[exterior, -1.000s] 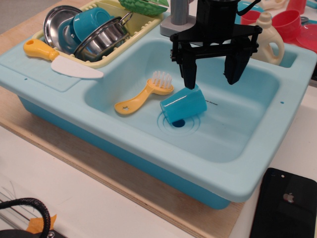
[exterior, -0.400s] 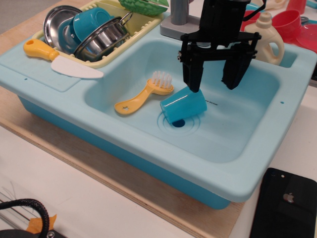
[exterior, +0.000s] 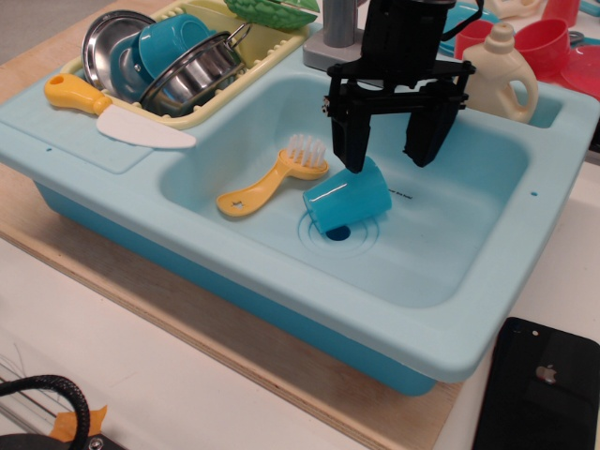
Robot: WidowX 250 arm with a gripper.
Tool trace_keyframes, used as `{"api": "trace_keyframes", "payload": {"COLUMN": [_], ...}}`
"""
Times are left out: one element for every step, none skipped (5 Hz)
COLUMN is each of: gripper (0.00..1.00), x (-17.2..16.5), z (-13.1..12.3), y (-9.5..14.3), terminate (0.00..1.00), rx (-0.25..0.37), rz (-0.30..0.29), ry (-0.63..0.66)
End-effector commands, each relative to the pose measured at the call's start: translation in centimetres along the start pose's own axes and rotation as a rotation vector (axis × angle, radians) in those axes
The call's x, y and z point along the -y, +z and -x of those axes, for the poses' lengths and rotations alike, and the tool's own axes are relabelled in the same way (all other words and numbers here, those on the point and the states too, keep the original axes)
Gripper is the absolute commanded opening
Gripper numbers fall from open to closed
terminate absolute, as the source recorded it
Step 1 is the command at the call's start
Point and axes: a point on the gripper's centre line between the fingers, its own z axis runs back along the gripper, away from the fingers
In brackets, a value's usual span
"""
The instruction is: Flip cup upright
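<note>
gripper (exterior: 384,155) fingers spread wide, grasping nothing; cup (exterior: 348,201) on its side in sink (exterior: 441,272), just below left finger (exterior: 345,141); brush (exterior: 274,175) off to camera-left

matte black pincer (exterior: 386,150) with two thick, blocky fingers (exterior: 348,141) under a crossbar.

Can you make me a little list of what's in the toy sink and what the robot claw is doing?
cup: teal, lying on its side over the drain in the sink basin
gripper: black, open, above the cup, one finger close to the cup's upper end
brush: yellow, lying in the basin left of the cup
sink: light blue
knife: yellow handle, white blade, on the sink's left ledge
phone: black, beside the sink
</note>
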Motion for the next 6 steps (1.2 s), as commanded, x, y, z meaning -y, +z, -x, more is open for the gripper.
{"api": "trace_keyframes", "payload": {"gripper": [1.0, 1.0, 1.0, 0.0, 0.0, 0.0], "x": [-1.0, -1.4, -1.9, -2.3, -2.1, -1.7], "z": [-0.6, -0.7, -0.4, -0.2, -0.2, 0.1], "y": [0.0, -0.5, -1.4, -2.1, -2.5, -1.3], "terminate": [0.0, 0.0, 0.0, 0.0, 0.0, 0.0], "rx": [-0.009, -0.039, -0.085, -0.104, -0.122, -0.092], "rz": [0.015, 0.0, -0.013, -0.009, -0.013, -0.006], "ry": [0.038, 0.058, 0.082, 0.104, 0.104, 0.09]}}
